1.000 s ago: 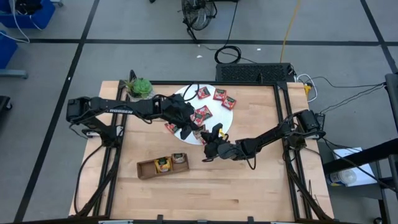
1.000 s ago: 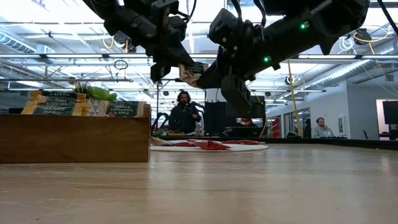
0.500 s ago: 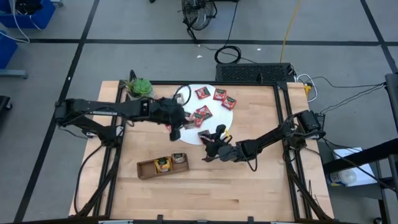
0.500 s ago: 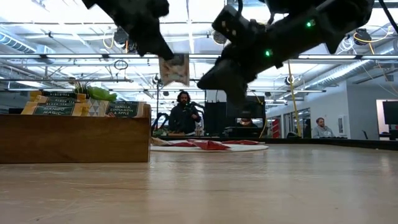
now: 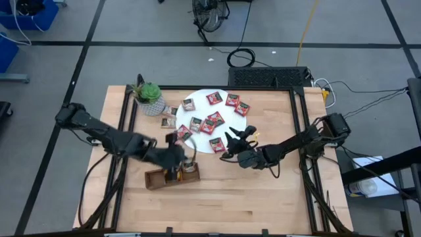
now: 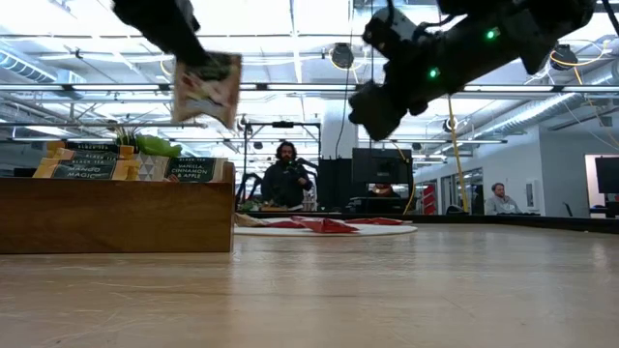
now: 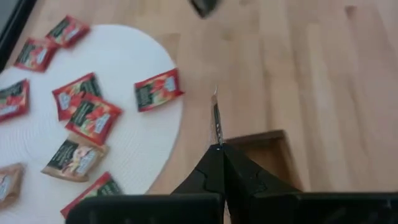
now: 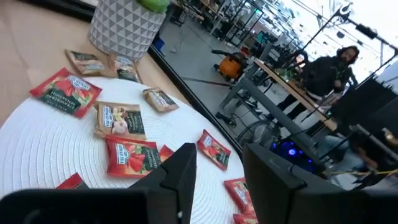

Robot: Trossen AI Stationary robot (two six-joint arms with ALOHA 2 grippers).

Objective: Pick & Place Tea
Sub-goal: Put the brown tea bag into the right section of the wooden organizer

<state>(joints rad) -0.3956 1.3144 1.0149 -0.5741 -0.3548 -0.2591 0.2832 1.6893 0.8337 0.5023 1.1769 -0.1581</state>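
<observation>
- High view: the left gripper (image 5: 176, 160) hangs over the wooden tray (image 5: 155, 180), on the side of it that faces the white disc (image 5: 201, 97). Its fingers are pinched shut, and a pale sachet (image 5: 173, 138) shows just beside them, toward the disc.
- High view: the right gripper (image 5: 231, 146) hovers at the disc's near edge with its fingers parted around nothing. About nine more tea sachets (image 5: 214, 119), mostly red, lie on the disc, and a few brown ones rest between the disc and the potted plant (image 5: 148, 97).
- Low view: the pale sachet (image 6: 205, 88) hangs in the air above the tray (image 6: 116, 215), clamped by its top edge in the left gripper (image 6: 182, 46). The right gripper (image 6: 379, 106) is raised well above the disc (image 6: 324, 230). People sit in the room beyond the table.
- Left wrist view: the closed fingers (image 7: 217, 171) grasp the sachet (image 7: 216, 118), seen edge-on as a thin strip, over the tray's corner (image 7: 267, 149). The disc (image 7: 140, 143) beside the tray carries red and brown sachets (image 7: 157, 89).
- Right wrist view: the spread fingers (image 8: 180, 174) hold nothing above the disc (image 8: 50, 143), where sachets (image 8: 129, 157) lie scattered toward the plant's patterned pot (image 8: 124, 28).
</observation>
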